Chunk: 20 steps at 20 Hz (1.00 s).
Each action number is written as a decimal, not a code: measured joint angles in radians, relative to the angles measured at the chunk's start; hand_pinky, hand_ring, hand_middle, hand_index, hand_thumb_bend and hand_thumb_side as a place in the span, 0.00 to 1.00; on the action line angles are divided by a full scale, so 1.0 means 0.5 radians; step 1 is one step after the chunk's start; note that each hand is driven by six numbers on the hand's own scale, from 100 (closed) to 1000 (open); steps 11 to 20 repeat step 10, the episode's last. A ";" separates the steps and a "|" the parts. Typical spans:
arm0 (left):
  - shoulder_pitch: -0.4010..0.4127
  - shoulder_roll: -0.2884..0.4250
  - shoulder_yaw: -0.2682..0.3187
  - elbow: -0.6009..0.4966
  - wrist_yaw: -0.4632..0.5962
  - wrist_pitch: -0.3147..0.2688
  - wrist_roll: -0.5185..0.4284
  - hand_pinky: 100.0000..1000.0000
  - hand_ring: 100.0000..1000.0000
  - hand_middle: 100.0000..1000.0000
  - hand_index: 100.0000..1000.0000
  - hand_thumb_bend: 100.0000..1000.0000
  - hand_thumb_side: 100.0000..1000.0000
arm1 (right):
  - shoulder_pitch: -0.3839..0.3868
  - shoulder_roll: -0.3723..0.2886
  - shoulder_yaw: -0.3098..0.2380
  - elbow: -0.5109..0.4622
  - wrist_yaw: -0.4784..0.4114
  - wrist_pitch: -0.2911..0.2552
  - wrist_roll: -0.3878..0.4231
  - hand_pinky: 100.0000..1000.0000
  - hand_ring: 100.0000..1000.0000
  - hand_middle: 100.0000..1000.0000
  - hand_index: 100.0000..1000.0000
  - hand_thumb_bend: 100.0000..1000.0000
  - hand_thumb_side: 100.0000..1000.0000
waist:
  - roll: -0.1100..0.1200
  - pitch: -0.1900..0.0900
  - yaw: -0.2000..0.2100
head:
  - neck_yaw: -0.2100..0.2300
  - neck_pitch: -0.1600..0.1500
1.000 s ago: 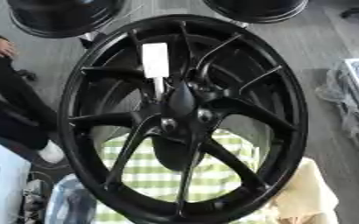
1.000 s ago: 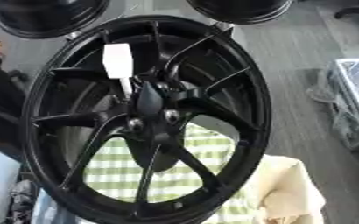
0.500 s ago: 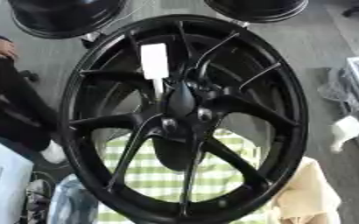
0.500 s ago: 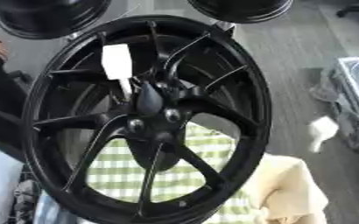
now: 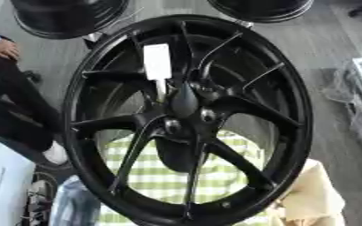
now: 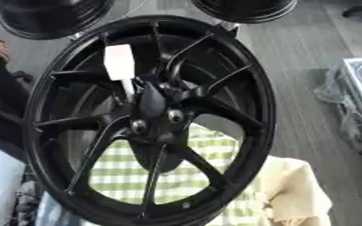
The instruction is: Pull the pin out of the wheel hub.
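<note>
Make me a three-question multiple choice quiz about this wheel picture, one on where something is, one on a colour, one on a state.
1. Where does the white tag sit?
A. Above the hub, between the upper spokes
B. On the floor to the right
C. On the wheel's bottom rim

2. What colour is the wheel?
A. Silver
B. Black
C. Red

3. How does the pin stand?
A. Lying on the cloth
B. Held in a robot hand
C. In the hub, no hand on it

Answers:
1 A: the white tag shows just above the hub.
2 B: the wheel is black all over.
3 C: the pin runs from the tag down into the hub, and no robot hand shows in either view.
</note>
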 measured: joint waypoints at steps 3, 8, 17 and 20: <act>-0.029 -0.021 -0.007 -0.005 -0.003 -0.004 -0.009 0.73 0.74 0.67 0.70 0.00 0.82 | -0.084 -0.003 0.053 -0.032 -0.226 -0.121 -0.122 0.83 0.78 0.69 0.81 0.00 0.68 | 0.006 0.000 0.002 | -0.001 0.000; -0.104 -0.066 -0.026 -0.035 -0.020 -0.006 -0.025 0.73 0.75 0.67 0.71 0.00 0.81 | -0.249 -0.003 0.127 -0.005 -0.484 -0.345 -0.060 0.82 0.77 0.69 0.82 0.00 0.65 | 0.020 0.000 0.020 | -0.008 0.000; -0.124 -0.082 -0.035 -0.044 -0.026 -0.006 -0.030 0.74 0.75 0.67 0.71 0.00 0.80 | -0.311 -0.003 0.149 0.045 -0.556 -0.415 -0.019 0.83 0.77 0.70 0.82 0.00 0.65 | 0.024 -0.001 0.028 | -0.011 0.000; -0.124 -0.082 -0.035 -0.044 -0.026 -0.006 -0.030 0.74 0.75 0.67 0.71 0.00 0.80 | -0.311 -0.003 0.149 0.045 -0.556 -0.415 -0.019 0.83 0.77 0.70 0.82 0.00 0.65 | 0.024 -0.001 0.028 | -0.011 0.000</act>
